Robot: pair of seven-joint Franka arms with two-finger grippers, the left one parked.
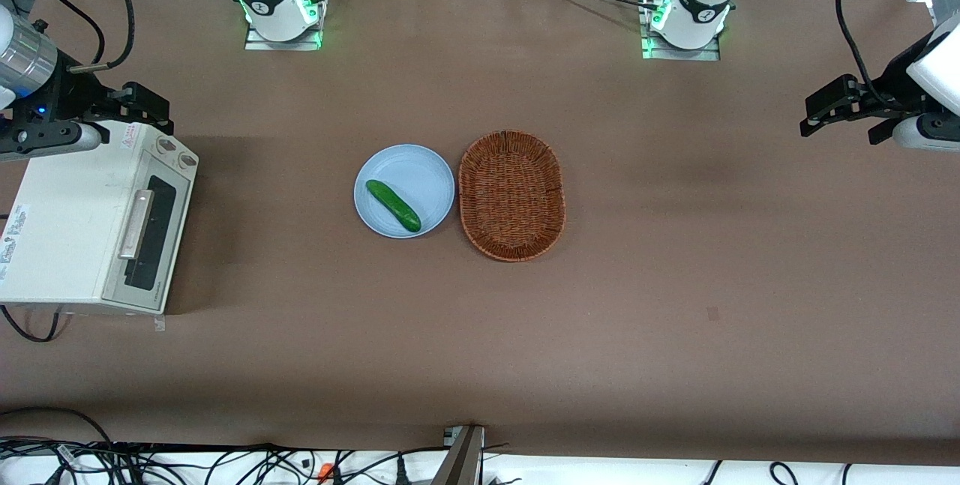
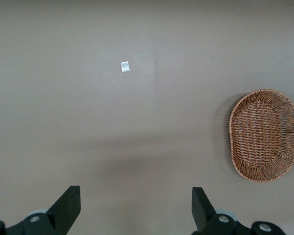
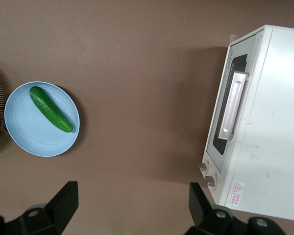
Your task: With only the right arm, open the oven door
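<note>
One toaster oven [image 1: 82,230], one plate [image 1: 427,170], one cucumber [image 1: 393,205], one basket [image 1: 511,195].

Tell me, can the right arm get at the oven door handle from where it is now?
Probably yes. The gripper, fingers open, hovers by the oven's knob end, and nothing lies in front of the oven door or its silver handle; the plate sits well away.
</note>
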